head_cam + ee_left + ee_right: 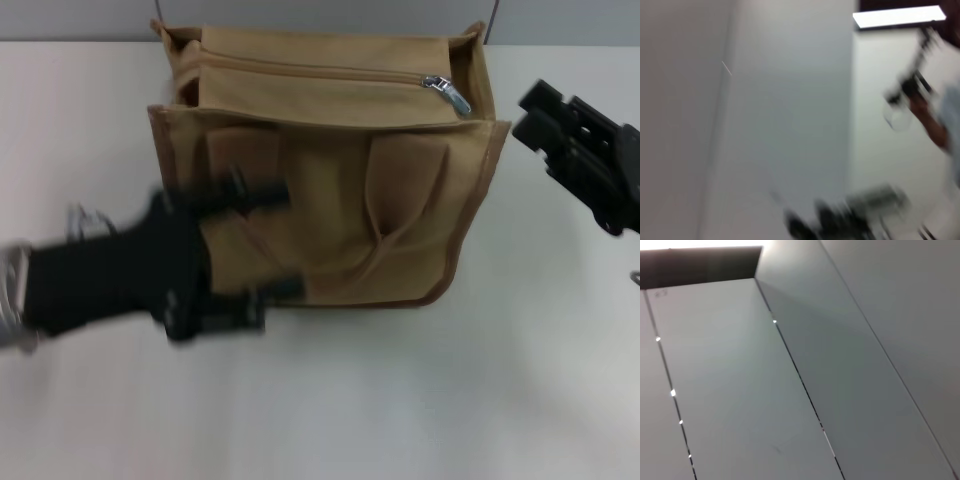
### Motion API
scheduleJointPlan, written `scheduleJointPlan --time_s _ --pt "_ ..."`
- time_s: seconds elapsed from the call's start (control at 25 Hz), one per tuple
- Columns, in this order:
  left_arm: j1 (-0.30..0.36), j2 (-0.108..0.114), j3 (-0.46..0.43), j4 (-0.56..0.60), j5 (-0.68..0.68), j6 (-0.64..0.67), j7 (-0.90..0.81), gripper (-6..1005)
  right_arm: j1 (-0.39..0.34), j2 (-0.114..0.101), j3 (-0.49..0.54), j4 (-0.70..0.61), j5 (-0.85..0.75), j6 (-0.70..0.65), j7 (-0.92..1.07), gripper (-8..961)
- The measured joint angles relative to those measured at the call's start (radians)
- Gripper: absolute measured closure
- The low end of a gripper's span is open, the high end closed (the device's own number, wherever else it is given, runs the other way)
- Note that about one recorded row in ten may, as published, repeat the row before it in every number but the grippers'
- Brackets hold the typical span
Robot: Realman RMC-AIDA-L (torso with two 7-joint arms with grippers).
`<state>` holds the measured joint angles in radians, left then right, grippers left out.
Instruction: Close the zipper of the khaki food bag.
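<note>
The khaki food bag (330, 200) stands on the white table (400, 400) in the head view, with its front handle strap facing me. The zipper (320, 72) runs along the top panel. Its silver pull tab (447, 93) lies at the right end, and the track to the left of it looks joined. My left gripper (268, 243) is motion-blurred, open and empty. Its fingers (262, 192) spread in front of the left side of the bag's handle strap. My right gripper (532, 112) hovers to the right of the bag, apart from it. Neither wrist view shows the bag.
The table's far edge meets a grey wall just behind the bag. There is bare table in front of the bag and to both sides. The left wrist view is blurred and shows walls and a ceiling light (897, 16). The right wrist view shows grey panels, a dark strip and a bright light.
</note>
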<state>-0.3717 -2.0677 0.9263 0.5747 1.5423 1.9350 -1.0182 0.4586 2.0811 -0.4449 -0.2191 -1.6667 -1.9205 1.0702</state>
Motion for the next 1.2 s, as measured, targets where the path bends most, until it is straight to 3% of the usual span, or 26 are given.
scheduleJointPlan --time_s 0.24,0.48,0.68,0.72,0.8,0.88,0.96,1.08,1.2 --pt "0.057 0.003 0.02 -0.035 0.076 -0.08 0.074 234 -0.052 0.0 -0.072 -0.023 -0.003 -0.003 -0.156 477" --pt "0.076 0.005 0.012 -0.035 0.078 -0.135 0.093 229 -0.052 0.0 -0.206 -0.026 -0.003 0.014 -0.183 381" --pt "0.075 0.02 0.012 -0.019 0.081 -0.132 0.065 229 -0.052 -0.001 -0.318 -0.054 -0.006 0.064 -0.215 301" --pt "0.064 0.035 0.017 -0.018 0.087 -0.127 0.016 229 -0.053 -0.001 -0.341 -0.063 -0.008 0.066 -0.219 269" --pt "0.056 0.043 0.018 -0.017 0.102 -0.122 -0.019 229 -0.054 -0.001 -0.374 -0.088 -0.019 0.071 -0.22 206" --pt "0.055 0.045 0.018 -0.015 0.11 -0.118 -0.025 229 -0.056 -0.001 -0.385 -0.115 -0.043 0.076 -0.22 143" --pt "0.052 0.048 0.018 -0.004 0.145 -0.104 -0.032 229 -0.056 -0.001 -0.386 -0.138 -0.085 0.079 -0.221 143" --pt "0.051 0.044 0.019 0.004 0.191 -0.095 -0.029 229 -0.049 -0.001 -0.387 -0.153 -0.149 0.101 -0.221 143" --pt "0.052 0.026 0.021 0.0 0.248 -0.086 0.006 229 -0.038 0.002 -0.388 -0.148 -0.197 0.131 -0.22 143"
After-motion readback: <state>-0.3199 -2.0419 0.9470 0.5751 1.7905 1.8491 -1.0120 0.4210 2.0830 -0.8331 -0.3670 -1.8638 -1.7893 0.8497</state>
